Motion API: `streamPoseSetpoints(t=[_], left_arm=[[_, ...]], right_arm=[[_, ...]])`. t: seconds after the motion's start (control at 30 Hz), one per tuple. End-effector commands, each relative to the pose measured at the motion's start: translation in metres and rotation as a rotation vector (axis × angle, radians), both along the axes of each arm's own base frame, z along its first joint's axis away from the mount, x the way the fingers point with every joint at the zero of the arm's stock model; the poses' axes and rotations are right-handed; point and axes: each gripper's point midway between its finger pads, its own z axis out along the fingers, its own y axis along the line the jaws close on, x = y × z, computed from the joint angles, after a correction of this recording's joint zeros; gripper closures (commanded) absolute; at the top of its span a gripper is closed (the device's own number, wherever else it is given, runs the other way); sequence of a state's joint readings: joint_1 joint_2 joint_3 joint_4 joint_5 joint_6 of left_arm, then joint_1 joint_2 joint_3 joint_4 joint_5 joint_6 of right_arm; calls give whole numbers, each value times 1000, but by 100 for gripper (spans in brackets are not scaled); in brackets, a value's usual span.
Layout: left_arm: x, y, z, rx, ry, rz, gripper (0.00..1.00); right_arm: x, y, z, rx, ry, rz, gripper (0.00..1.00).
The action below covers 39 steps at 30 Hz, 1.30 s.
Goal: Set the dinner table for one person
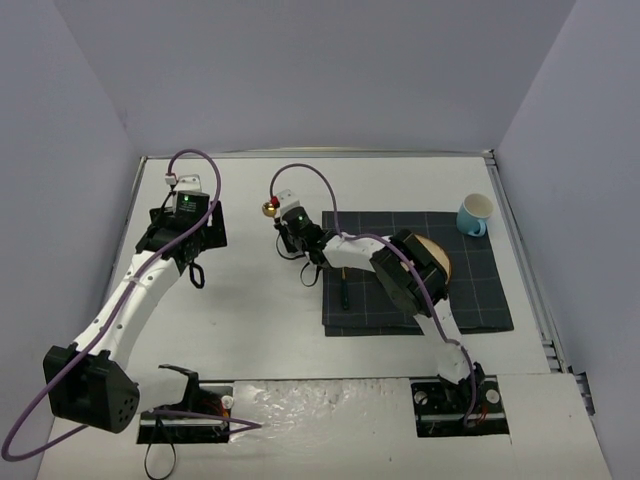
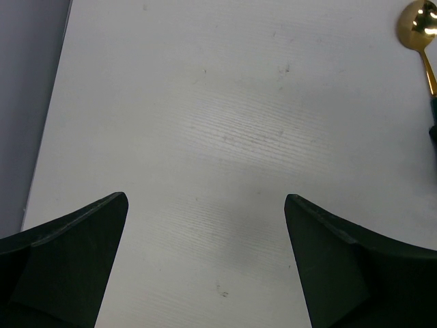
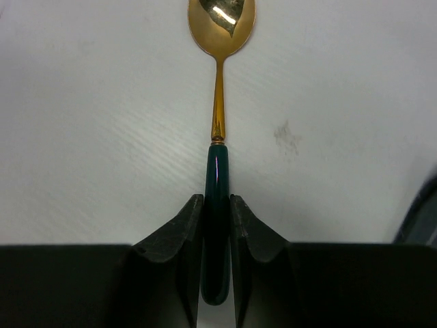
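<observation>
A gold spoon (image 3: 221,24) with a dark green handle lies flat on the white dinner table (image 3: 102,137), left of the navy placemat (image 1: 470,290). My right gripper (image 3: 217,201) is shut on that handle, with both fingers pressed against its sides. In the top view the spoon's bowl (image 1: 269,208) shows just beyond the right gripper (image 1: 287,228). My left gripper (image 2: 205,198) hangs open over bare table (image 2: 225,123), holding nothing; the spoon (image 2: 418,27) sits at the upper right of its view. In the top view the left gripper (image 1: 188,222) is at the far left.
A tan plate (image 1: 440,262) lies on the placemat, partly hidden by my right arm. A light blue cup (image 1: 476,214) stands at the placemat's far right corner. A dark-handled piece of cutlery (image 1: 343,290) rests on the placemat's left side. Walls enclose the table.
</observation>
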<state>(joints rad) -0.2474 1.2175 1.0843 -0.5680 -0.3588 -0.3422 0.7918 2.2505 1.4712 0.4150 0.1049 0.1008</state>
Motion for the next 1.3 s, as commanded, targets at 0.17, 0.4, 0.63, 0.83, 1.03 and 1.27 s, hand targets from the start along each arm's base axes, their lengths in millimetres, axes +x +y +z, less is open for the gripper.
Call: streamPoseSetpoints(t=[0.17,0.4,0.63,0.83,1.03,1.27], left_arm=[[14,-2,18,-35,-73,13,3],[15,-4,15,-51,-65,10,3],[15,-4,13,-51,-59,9,3],[15,-5,12,-53,-56,4,3],[16,-6,13,-57,-59,0,3],[15,-8,16,-68,-68,-7,3]], right_arm=[[-95,-54,14,-59,155,12,90],[-112,-62,11,-76,193,18,70],[-99,-48,4,-106,195,40,65],[-94,-44,-6,-118,210,38,64],[-91,-48,-7,-123,208,22,85],[-86,-54,59,-66,110,3,100]])
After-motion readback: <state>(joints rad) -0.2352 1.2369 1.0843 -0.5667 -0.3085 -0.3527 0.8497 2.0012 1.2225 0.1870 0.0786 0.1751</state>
